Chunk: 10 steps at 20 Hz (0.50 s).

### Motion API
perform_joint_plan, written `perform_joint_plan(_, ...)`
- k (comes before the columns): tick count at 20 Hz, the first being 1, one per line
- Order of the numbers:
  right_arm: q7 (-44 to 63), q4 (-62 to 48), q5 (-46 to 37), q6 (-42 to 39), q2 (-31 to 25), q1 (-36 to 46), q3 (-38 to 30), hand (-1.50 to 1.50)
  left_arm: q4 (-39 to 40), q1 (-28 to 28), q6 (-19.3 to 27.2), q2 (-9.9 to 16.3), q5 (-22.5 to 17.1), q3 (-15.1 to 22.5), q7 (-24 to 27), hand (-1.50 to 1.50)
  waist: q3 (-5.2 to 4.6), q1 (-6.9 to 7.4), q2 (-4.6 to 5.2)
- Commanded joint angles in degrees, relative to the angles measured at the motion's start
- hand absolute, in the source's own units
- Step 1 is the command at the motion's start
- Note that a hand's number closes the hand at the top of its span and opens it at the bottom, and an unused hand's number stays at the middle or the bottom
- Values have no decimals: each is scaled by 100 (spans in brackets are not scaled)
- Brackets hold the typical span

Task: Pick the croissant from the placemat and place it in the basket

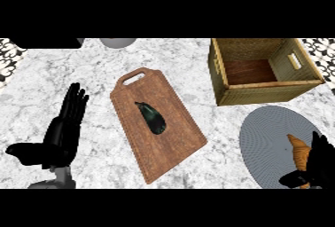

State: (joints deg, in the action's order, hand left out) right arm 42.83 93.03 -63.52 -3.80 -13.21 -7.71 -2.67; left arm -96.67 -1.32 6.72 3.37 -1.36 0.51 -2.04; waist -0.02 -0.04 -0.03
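Surface: a white marble surface (91, 71) with grey veining fills the head view, running edge to edge.
Room: at the far left and far right corners, a black-and-white patterned floor or wall strip (9, 60) shows past the surface's edge; a dark object (46, 42) and a grey rounded object (118, 42) sit at the far edge, cut off by the frame, and what they are cannot be told.
Cutting board: a brown wooden cutting board (163, 133) with a handle slot lies at the middle, tilted, its handle pointing away from the robot.
Item on board: a dark, glossy, elongated vegetable, seemingly an eggplant (152, 117), lies along the board's middle.
Basket: a woven, square, open-topped basket (288, 91) with a wooden floor stands at the far right, apart from the placemat.
Placemat: a grey oval placemat (268, 142) lies at the near right, below the basket.
Croissant: the golden-brown croissant (300, 150) lies on the placemat's right part, at the fingers of the right robot hand.
Right robot hand: the right robot hand (319, 164) sits at the croissant, thumb on its near end and fingers along its right side, still open around it while it lies on the placemat.
Left robot hand: the left robot hand (65, 128) rests at the left of the board, released, fingers straight and pointing away, thumb spread to the left.
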Motion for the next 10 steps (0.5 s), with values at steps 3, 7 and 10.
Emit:
perform_joint_plan(3, -250, -110, 113, -98, -28, 31, -287, -150, -114, 167, 51, -119, 128, 79, -4, 0, 2, -2, 0)
perform_joint_plan(7, -388, -221, 24, 192, 112, -71, -298, -150, -102, 85, -147, 18, -57, -135, 15, 0, 2, -3, 0)
perform_joint_plan(10, -824, -832, 178, 153, -71, -1, -348, 150, -280, 423, -165, -25, -7, 14, 51, 0, 3, 8, 0)
